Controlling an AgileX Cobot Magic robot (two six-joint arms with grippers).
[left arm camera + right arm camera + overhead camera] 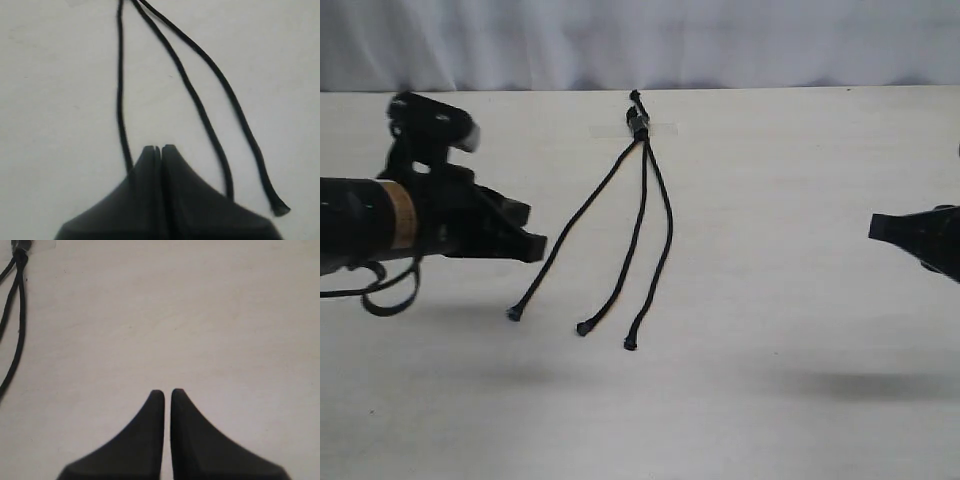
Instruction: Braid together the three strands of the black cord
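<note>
Black cord [639, 125] taped near the surface's far edge, three strands [643, 185] fanned out, unbraided. Left gripper [535, 245] and right gripper [876, 227] pressed together, empty; a tug could peel the tape [665, 129].

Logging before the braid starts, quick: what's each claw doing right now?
Left claw: closed, empty.
Right claw: closed to a slit, empty.

The black cord [640, 130] lies on the pale table [800, 300], its three strands [642, 200] fanned apart, knot under tape [665, 129].
</note>
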